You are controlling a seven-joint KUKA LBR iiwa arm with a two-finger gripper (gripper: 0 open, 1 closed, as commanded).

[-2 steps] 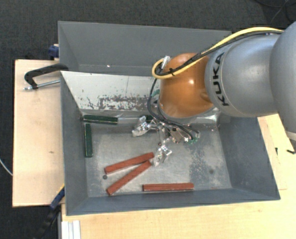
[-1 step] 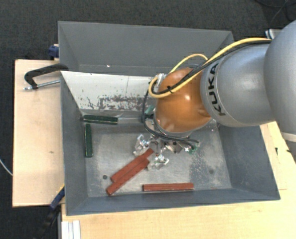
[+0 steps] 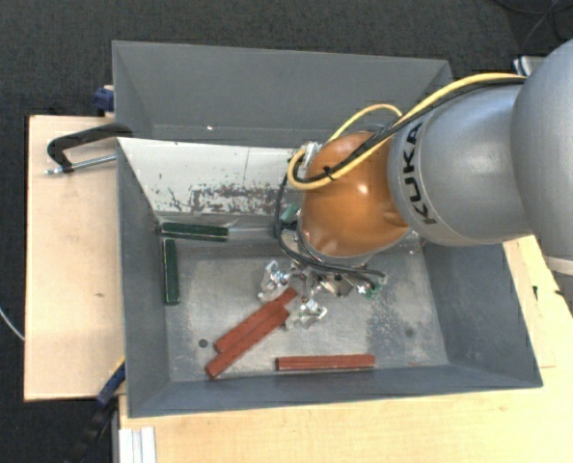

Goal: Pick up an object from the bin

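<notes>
Camera view, we see the metal gripper [image 3: 292,295] mid-bin, fingers apart — astride the far end of a long, flat red-brown bar [image 3: 250,333].

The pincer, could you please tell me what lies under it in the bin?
Under the pincer lies the upper end of a red-brown bar, slanting down-left across the bin floor. The bar's very tip and the floor beneath the orange wrist cover are hidden.

A grey metal bin [image 3: 140,287] seen from above, the robot's pincer [image 3: 292,295] low over the upper end of a slanting red-brown bar [image 3: 246,337].
</notes>
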